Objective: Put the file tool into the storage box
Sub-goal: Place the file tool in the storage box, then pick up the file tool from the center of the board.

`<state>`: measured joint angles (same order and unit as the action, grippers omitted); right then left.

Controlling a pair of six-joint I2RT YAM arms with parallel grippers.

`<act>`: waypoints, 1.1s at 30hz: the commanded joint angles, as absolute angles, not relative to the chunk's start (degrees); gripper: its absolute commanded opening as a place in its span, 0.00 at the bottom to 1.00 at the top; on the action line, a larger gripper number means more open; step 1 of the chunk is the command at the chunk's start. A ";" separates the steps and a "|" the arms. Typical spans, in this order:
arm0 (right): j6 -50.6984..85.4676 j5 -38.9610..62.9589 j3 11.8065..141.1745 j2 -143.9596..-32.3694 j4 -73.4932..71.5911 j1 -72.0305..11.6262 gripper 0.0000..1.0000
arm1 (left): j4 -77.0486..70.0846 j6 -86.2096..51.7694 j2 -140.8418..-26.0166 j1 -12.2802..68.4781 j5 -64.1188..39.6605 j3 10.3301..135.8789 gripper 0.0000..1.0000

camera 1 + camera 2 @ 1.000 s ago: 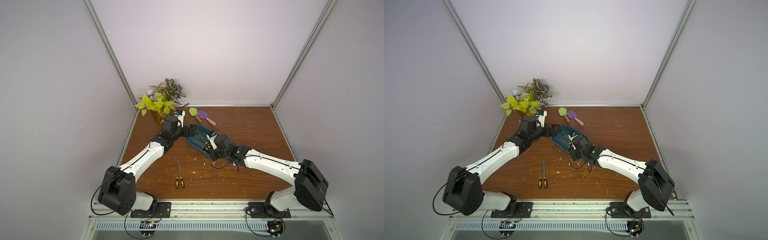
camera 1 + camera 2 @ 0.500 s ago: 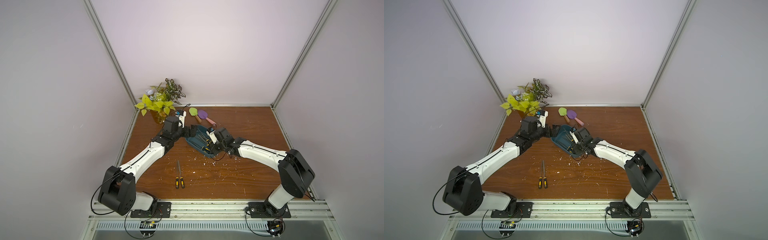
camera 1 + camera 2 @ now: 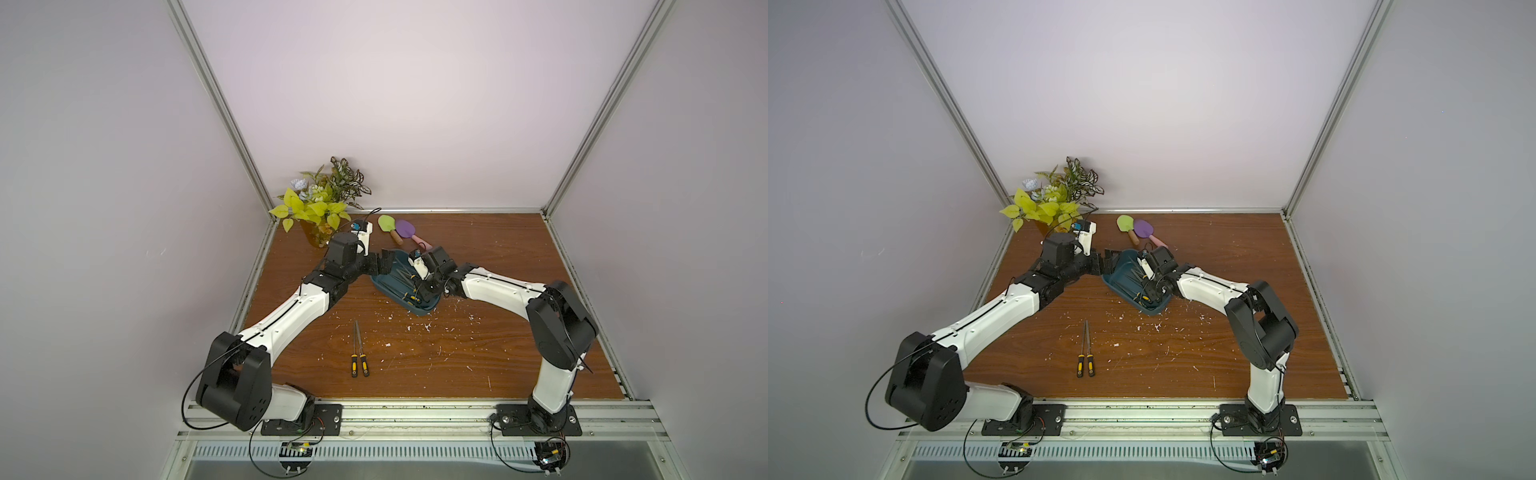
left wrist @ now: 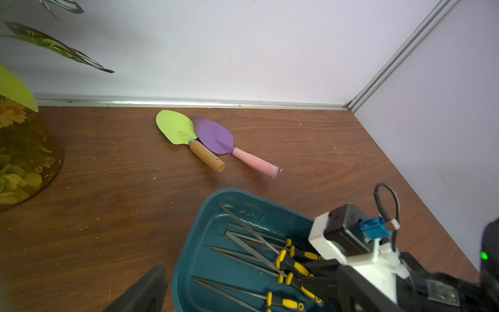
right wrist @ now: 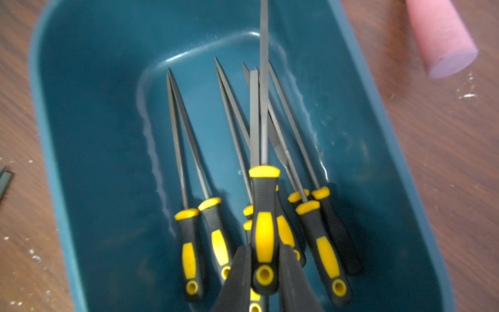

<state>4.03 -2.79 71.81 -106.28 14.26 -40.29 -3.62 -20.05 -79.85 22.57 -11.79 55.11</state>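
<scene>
Yellow-and-black handles mark two loose files [image 3: 359,357], side by side on the wooden table [image 3: 457,353] nearest the arm bases. Beyond them lies the storage box [image 5: 81,135]: dark teal, shallow, round-cornered, holding several stored files [image 5: 189,216] of the same pattern. The right gripper [image 5: 264,272] is clamped on the handle of one file tool [image 5: 263,221], its grey blade over the others inside the box. The left gripper [image 3: 384,266] is at the box rim; jaw state cannot be told. Farther back are a green trowel [image 4: 175,129], a purple trowel [image 4: 213,135] and a potted plant [image 3: 320,199].

Left arm [image 3: 291,318] and right arm [image 3: 498,291] reach inward; left fingers [image 4: 147,291] spread, right fingers [image 5: 237,283] pinched together.
</scene>
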 commanded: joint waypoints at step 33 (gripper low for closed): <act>25.16 2.12 55.47 -76.63 7.75 -49.27 0.62 | 15.90 -25.45 -57.30 23.19 -3.70 44.10 1.00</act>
<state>20.86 2.07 56.60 -78.22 10.00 -46.92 11.66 -23.59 -59.44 22.83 -4.16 45.58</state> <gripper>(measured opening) 0.618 0.998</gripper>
